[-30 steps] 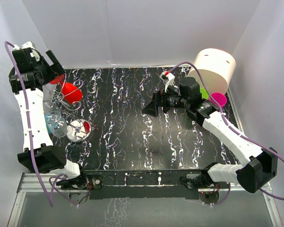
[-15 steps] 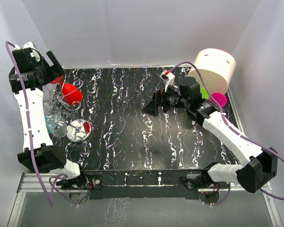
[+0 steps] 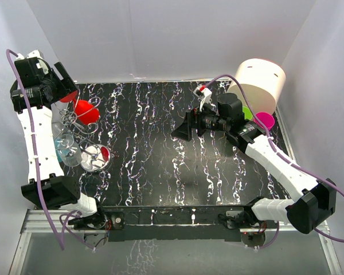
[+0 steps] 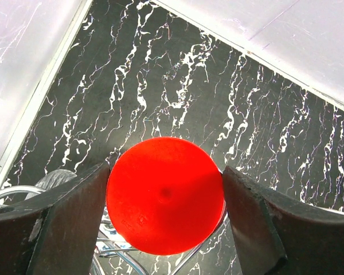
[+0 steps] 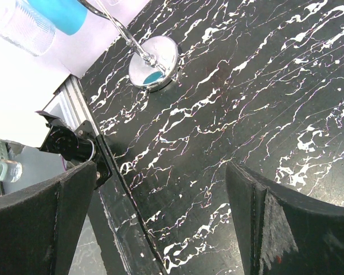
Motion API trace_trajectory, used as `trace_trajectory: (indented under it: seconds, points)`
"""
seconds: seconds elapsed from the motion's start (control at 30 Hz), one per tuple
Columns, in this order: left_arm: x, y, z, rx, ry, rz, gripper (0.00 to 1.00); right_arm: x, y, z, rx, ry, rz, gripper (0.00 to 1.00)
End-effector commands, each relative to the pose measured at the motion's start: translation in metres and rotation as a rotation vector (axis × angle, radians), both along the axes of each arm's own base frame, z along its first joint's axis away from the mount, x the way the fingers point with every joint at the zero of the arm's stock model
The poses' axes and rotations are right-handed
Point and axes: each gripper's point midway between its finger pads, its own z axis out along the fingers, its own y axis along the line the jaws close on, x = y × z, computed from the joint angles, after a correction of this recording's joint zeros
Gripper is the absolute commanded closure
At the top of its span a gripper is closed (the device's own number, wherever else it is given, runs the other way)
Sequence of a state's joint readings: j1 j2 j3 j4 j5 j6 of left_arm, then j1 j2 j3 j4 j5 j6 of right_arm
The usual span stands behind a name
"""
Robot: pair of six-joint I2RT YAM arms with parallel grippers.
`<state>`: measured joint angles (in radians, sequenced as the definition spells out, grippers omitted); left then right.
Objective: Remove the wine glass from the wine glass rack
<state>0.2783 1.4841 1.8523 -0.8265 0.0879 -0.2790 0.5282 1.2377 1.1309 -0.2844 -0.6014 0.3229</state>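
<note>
A red wine glass [image 3: 86, 111] hangs upside down on the silver wire wine glass rack [image 3: 75, 122] at the table's left edge. Its round foot [image 4: 165, 195] points up and fills the gap of my left gripper [image 4: 165, 197]. Both fingers press the foot's rim, left and right. The gripper [image 3: 66, 87] sits above the rack. Rack wires [image 4: 112, 250] show under the foot. My right gripper [image 3: 180, 130] hangs open over mid-table with nothing between its fingers. The rack's shiny base disc [image 5: 155, 63] lies far off in the right wrist view.
A clear, bluish glass [image 3: 66, 149] also hangs on the rack, near its base disc [image 3: 95, 156]. A large cream cylinder [image 3: 259, 83] stands at the back right, with a green cup [image 3: 247, 113] and a magenta cup [image 3: 264, 120] beside it. White walls close in the black marbled table [image 3: 160, 172].
The left jaws have drawn in against the red foot's rim. Both arms otherwise hold their places, and the right gripper is unchanged.
</note>
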Motion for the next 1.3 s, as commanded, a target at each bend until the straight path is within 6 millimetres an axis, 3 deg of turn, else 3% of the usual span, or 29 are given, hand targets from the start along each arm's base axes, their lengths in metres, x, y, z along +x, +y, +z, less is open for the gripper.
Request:
trace_trajectory:
  seconds: [0.0, 0.43, 0.73, 0.9, 1.27]
  points:
    - [-0.011, 0.002, 0.023, 0.032, -0.047, 0.005, 0.27, 0.004, 0.002, 0.016, 0.038, -0.062, 0.002, 0.06]
    - [-0.014, -0.001, 0.036, 0.046, -0.092, -0.013, 0.32, 0.005, 0.004, 0.013, 0.039, -0.050, 0.003, 0.06]
    - [-0.003, 0.000, 0.044, 0.040, -0.114, -0.018, 0.34, 0.005, 0.005, 0.014, 0.042, -0.046, 0.005, 0.06]
    - [0.004, -0.010, 0.049, 0.016, -0.143, -0.075, 0.36, 0.005, 0.005, 0.013, 0.042, -0.045, 0.004, 0.06]
    - [-0.002, -0.025, 0.050, 0.010, -0.171, -0.163, 0.37, 0.004, 0.004, 0.014, 0.045, -0.047, 0.006, 0.06]
